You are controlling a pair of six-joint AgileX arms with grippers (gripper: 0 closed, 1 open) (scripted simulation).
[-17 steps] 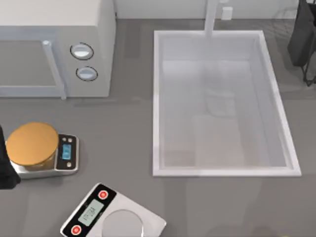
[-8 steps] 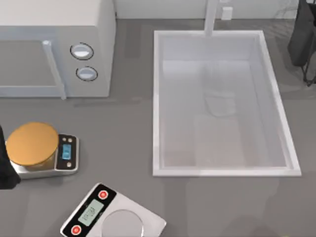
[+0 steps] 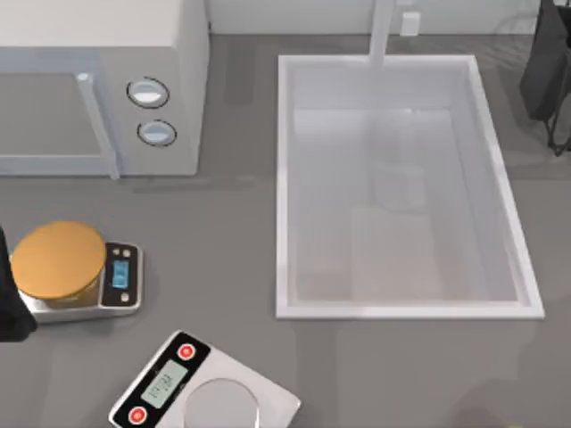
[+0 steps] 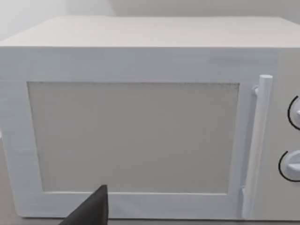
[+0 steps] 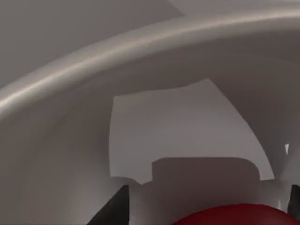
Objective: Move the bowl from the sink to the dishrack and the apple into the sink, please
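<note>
The white sink (image 3: pixel 284 187) fills the right half of the table in the top view, with its faucet post (image 3: pixel 382 31) at the far short side and nothing lying in the basin. The bowl is in the right wrist view. In the right wrist view the red apple (image 5: pixel 234 216) sits close up between the dark fingers of my right gripper (image 5: pixel 206 206), which is open around it; pale grey curved surfaces lie behind. My left arm (image 3: pixel 7 299) rests at the table's left edge. Its gripper (image 4: pixel 93 208) faces the microwave door.
A white microwave (image 3: pixel 98 80) stands at the back left. An orange-topped scale (image 3: pixel 62 263) sits at the left, and a silver scale (image 3: pixel 205 388) at the front. A dark framed object (image 3: pixel 549 71) stands at the far right edge; I cannot tell whether it is the dishrack.
Only the faint shadows on the sink floor have shifted. The scales, the microwave and the left arm stand as before.
</note>
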